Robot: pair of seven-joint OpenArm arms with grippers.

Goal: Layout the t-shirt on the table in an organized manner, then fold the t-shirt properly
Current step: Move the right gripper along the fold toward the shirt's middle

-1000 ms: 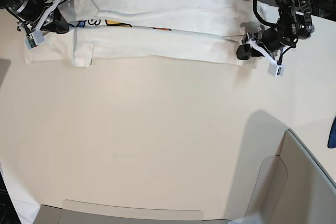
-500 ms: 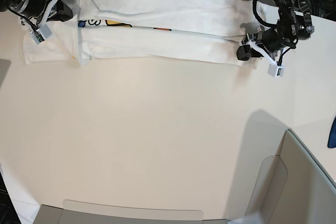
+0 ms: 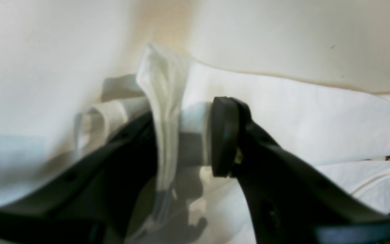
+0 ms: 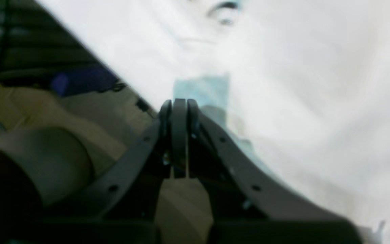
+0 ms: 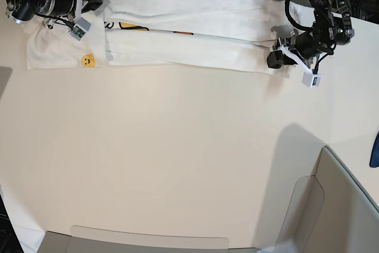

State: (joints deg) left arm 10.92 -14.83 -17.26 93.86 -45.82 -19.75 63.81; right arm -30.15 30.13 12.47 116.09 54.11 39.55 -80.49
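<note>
**T-shirt folded lengthwise, cross folds still to come**

The t-shirt lies along the far edge of the table as a long narrow band, both long sides turned in so only a sliver of print shows along the seam. The lengthwise folding looks done; judging by its length, the band still needs folding across into a compact packet.

The left gripper sits at one end of the band, its jaws part open, with a raised ridge of white cloth loose between them. At the opposite end, the right gripper has its jaws pressed together with no fabric visible between them; the shirt lies just beyond its tips. A small yellow smiley-face print shows near that end.
</note>
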